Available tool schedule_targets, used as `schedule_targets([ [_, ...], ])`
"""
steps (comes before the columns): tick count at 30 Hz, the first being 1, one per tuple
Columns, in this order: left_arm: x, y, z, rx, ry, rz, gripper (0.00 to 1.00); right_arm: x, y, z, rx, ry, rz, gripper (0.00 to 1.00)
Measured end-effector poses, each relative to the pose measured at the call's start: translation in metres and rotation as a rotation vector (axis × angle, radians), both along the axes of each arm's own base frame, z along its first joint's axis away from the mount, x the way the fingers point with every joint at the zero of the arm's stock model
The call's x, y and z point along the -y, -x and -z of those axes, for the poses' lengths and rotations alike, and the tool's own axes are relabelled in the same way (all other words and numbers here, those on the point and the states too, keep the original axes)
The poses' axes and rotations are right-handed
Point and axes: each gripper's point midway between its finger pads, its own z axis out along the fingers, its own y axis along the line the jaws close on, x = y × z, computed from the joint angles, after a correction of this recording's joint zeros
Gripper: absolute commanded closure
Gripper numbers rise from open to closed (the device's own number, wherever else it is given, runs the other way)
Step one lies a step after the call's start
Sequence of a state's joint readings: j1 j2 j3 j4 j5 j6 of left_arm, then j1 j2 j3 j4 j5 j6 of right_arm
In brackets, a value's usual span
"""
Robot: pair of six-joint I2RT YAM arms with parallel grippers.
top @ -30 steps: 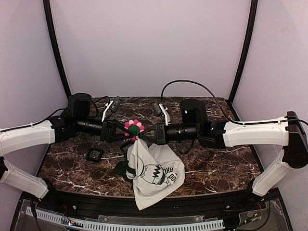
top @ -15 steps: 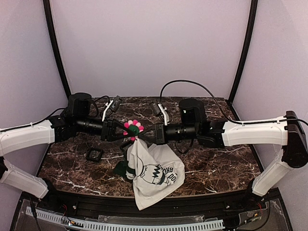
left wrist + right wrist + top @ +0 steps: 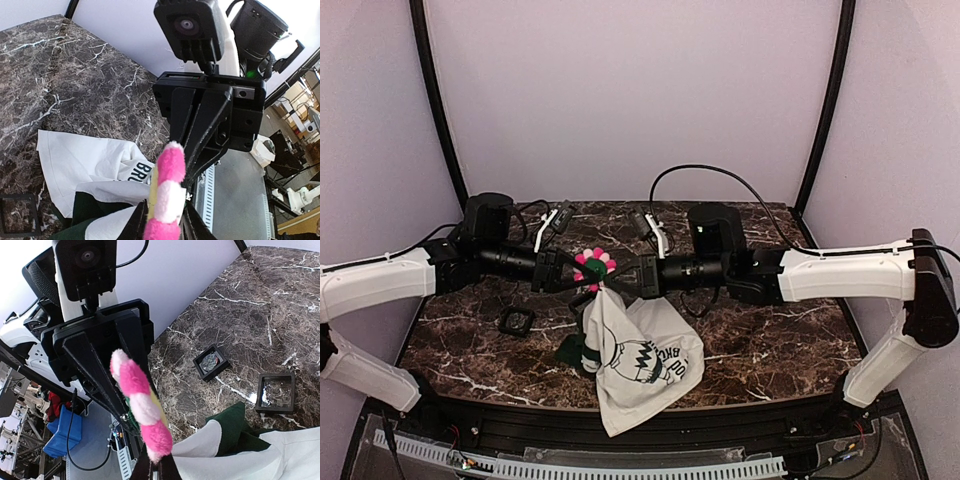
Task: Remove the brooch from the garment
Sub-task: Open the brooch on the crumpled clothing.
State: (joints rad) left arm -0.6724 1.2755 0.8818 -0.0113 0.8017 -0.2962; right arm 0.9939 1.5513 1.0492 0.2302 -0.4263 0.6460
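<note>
Nearest the bases, the garment (image 3: 640,365) is seen hanging in soft folds, with its lower part laid on the table (image 3: 770,330). It is thin white cloth printed with a black cartoon and lettering, and trimmed in dark green. A little farther and to the left, a small black square frame (image 3: 516,320) is seen lying flat.

The garment is gathered to a point at its top, where a pinch of cloth is clamped in the fully closed right gripper (image 3: 157,467). Just above that pinch the brooch (image 3: 167,190) is held clear of the table, edge-on to both wrist cameras. It is a flat flower of fuzzy, rounded pink and white petals, with a yellow-green layer at its middle. Both of its faces are flanked by the fingers of the left gripper (image 3: 162,227), which appear closed on it.

The brooch is judged not yet removed, since no gap can be made out between it and the cloth. The lifting and the two opposed grips are in place, and the pulling apart is left. Whether the clasp is undone cannot be told.

Beyond, the table is seen as glossy dark marble veined in white.
</note>
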Motion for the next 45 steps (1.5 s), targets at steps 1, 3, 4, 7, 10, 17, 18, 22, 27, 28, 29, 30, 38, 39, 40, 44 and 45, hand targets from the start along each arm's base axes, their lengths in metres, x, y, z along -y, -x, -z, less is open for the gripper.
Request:
schedule_targets([
  [1, 0.000, 0.000, 0.000, 0.002, -0.002, -0.001, 0.88, 0.000, 0.000, 0.000, 0.001, 0.000, 0.000, 1.00],
  [3, 0.000, 0.000, 0.001, 0.000, -0.006, -0.002, 0.93, 0.000, 0.000, 0.001, 0.000, 0.002, -0.001, 1.00],
  [4, 0.000, 0.000, 0.002, -0.004, -0.007, -0.004, 0.96, 0.000, 0.000, 0.001, 0.000, 0.003, -0.001, 1.00],
  [7, -0.001, 0.000, 0.003, -0.005, -0.012, -0.004, 0.99, 0.000, 0.001, 0.002, -0.002, 0.007, -0.006, 1.00],
  [10, -0.001, 0.000, 0.003, -0.004, -0.012, -0.004, 0.99, 0.000, 0.003, 0.002, -0.001, 0.005, -0.021, 0.92],
  [17, 0.000, 0.000, 0.002, -0.006, -0.010, 0.001, 0.99, -0.002, 0.015, -0.005, 0.009, -0.041, -0.098, 0.60],
  [18, 0.000, 0.001, 0.002, -0.007, -0.009, 0.003, 0.99, -0.002, 0.017, -0.006, 0.010, -0.050, -0.110, 0.58],
  [22, 0.000, 0.003, 0.000, -0.010, 0.002, 0.018, 0.99, -0.003, 0.022, -0.010, 0.009, -0.073, -0.138, 0.59],
  [27, 0.001, 0.005, -0.002, -0.013, 0.017, 0.031, 0.99, -0.005, 0.021, -0.008, 0.005, -0.081, -0.144, 0.68],
  [28, 0.001, 0.006, -0.002, -0.018, 0.017, 0.033, 0.99, -0.006, 0.021, -0.007, 0.003, -0.079, -0.145, 0.70],
  [29, 0.001, 0.006, -0.001, -0.022, 0.017, 0.035, 0.99, -0.006, 0.021, -0.006, -0.001, -0.078, -0.144, 0.72],
  [30, 0.001, 0.007, -0.001, -0.025, 0.019, 0.037, 0.99, -0.006, 0.020, -0.005, -0.007, -0.074, -0.143, 0.74],
  [38, 0.001, 0.009, -0.001, -0.031, 0.028, 0.046, 0.99, -0.007, 0.017, 0.001, -0.026, -0.064, -0.133, 0.84],
  [39, 0.001, 0.009, 0.000, -0.034, 0.027, 0.046, 0.99, -0.007, 0.017, 0.003, -0.029, -0.061, -0.132, 0.85],
  [40, 0.001, 0.009, 0.001, -0.035, 0.027, 0.046, 0.99, -0.008, 0.016, 0.004, -0.033, -0.059, -0.132, 0.86],
  [44, -0.001, 0.008, 0.004, -0.040, 0.020, 0.040, 0.99, -0.011, 0.013, 0.009, -0.048, -0.045, -0.122, 0.89],
  [45, -0.001, 0.007, 0.005, -0.040, 0.018, 0.035, 0.99, -0.011, 0.012, 0.010, -0.053, -0.040, -0.118, 0.89],
])
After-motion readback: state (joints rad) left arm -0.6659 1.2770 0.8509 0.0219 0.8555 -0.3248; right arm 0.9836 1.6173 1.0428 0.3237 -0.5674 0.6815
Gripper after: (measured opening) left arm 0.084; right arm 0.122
